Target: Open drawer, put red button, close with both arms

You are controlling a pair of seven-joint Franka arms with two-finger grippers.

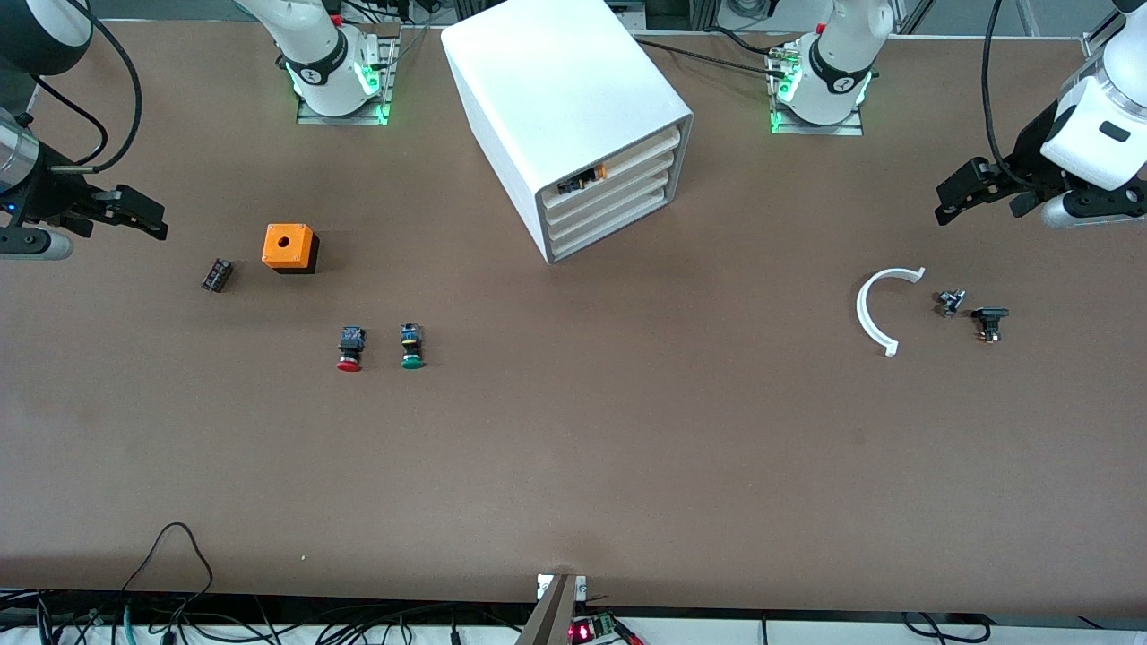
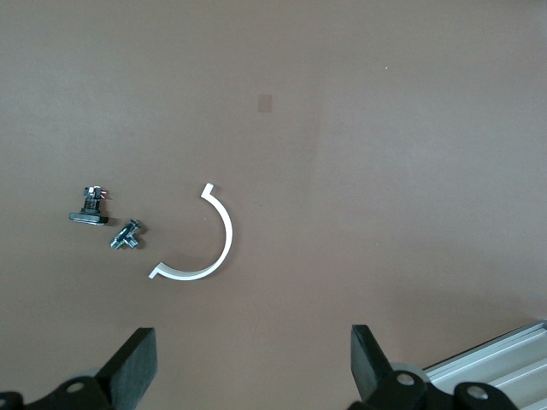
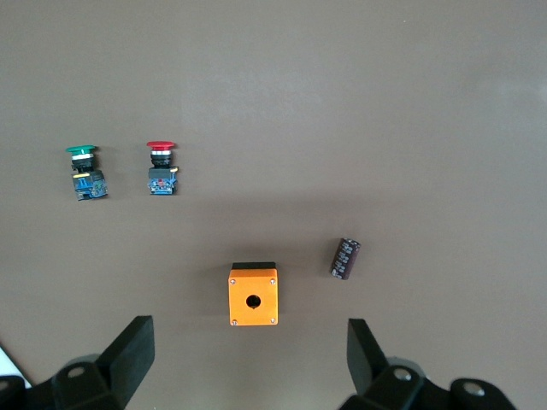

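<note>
Front view: red button (image 1: 349,349) well apart from right end effector (image 1: 134,215).

Left claw (image 1: 948,199), right claw (image 1: 150,218) agape.

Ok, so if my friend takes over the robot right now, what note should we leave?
Left gripper: open, holding nothing, waiting above the table at its own arm's end.
Right gripper: open, holding nothing, waiting at its arm's end.
Small red-capped push button: lying on the table beside the green-capped button, nearer the front camera than the orange box.
White plastic drawers in the big white cabinet: all shut.
Done: nothing.
Left: open a drawer, put the red button in, close it.
</note>
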